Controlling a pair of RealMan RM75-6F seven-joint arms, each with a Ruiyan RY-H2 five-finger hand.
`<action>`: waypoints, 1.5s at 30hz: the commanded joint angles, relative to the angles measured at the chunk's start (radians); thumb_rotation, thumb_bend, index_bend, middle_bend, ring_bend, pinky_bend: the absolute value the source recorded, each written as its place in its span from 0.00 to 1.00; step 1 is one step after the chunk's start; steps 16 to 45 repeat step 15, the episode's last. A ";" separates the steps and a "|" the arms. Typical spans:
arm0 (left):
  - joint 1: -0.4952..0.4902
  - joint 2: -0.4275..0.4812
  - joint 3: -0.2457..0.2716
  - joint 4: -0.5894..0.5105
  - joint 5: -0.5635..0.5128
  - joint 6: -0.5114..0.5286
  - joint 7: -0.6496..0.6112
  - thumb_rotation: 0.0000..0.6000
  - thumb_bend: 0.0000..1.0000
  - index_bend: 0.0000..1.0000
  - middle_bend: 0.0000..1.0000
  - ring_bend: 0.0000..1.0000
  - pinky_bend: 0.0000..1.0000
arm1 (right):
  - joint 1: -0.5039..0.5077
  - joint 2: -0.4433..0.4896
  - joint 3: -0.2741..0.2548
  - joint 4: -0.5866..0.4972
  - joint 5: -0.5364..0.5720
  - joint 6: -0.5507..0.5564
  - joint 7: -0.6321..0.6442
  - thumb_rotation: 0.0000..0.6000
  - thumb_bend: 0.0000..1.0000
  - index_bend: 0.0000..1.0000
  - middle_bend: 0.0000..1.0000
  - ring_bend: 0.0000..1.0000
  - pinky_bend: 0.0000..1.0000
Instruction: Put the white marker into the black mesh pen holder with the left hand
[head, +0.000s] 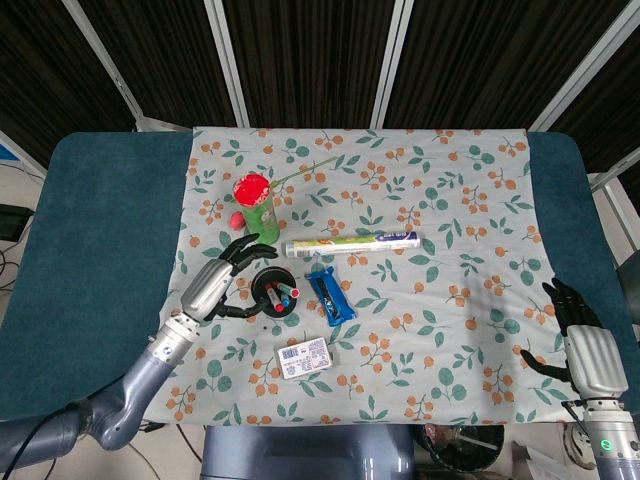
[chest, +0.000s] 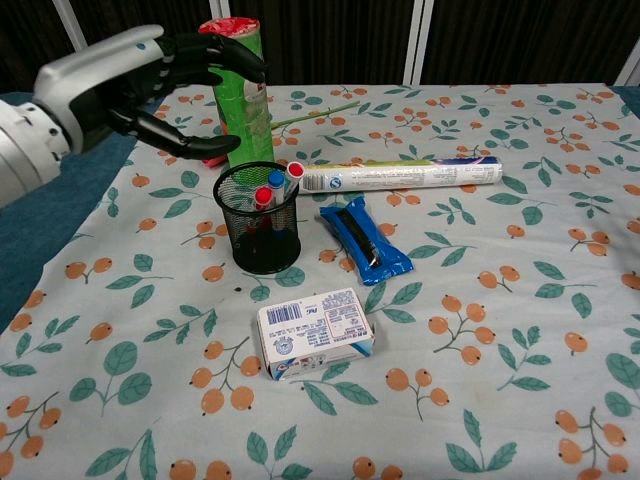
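The black mesh pen holder (chest: 259, 218) (head: 274, 293) stands on the patterned cloth. The white marker (chest: 289, 176) leans inside it, its red cap (head: 293, 292) poking above the rim beside two other capped pens. My left hand (chest: 140, 85) (head: 215, 281) hovers open to the left of the holder and above it, fingers spread, holding nothing. My right hand (head: 583, 345) rests open at the table's near right edge, far from the holder.
A green can with a red lid (chest: 235, 75) stands just behind the left hand. A long white tube (chest: 400, 175), a blue packet (chest: 363, 238) and a small white box (chest: 316, 333) lie around the holder.
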 joint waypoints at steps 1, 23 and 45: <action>0.131 0.170 0.072 -0.192 0.036 0.165 0.412 1.00 0.20 0.13 0.06 0.00 0.00 | 0.000 0.001 -0.003 0.001 -0.005 0.000 -0.001 1.00 0.26 0.06 0.00 0.00 0.18; 0.400 0.283 0.184 -0.153 -0.006 0.425 0.689 1.00 0.10 0.00 0.00 0.00 0.00 | -0.001 -0.007 -0.005 0.023 -0.037 0.027 -0.027 1.00 0.23 0.03 0.00 0.00 0.18; 0.400 0.283 0.184 -0.153 -0.006 0.425 0.689 1.00 0.10 0.00 0.00 0.00 0.00 | -0.001 -0.007 -0.005 0.023 -0.037 0.027 -0.027 1.00 0.23 0.03 0.00 0.00 0.18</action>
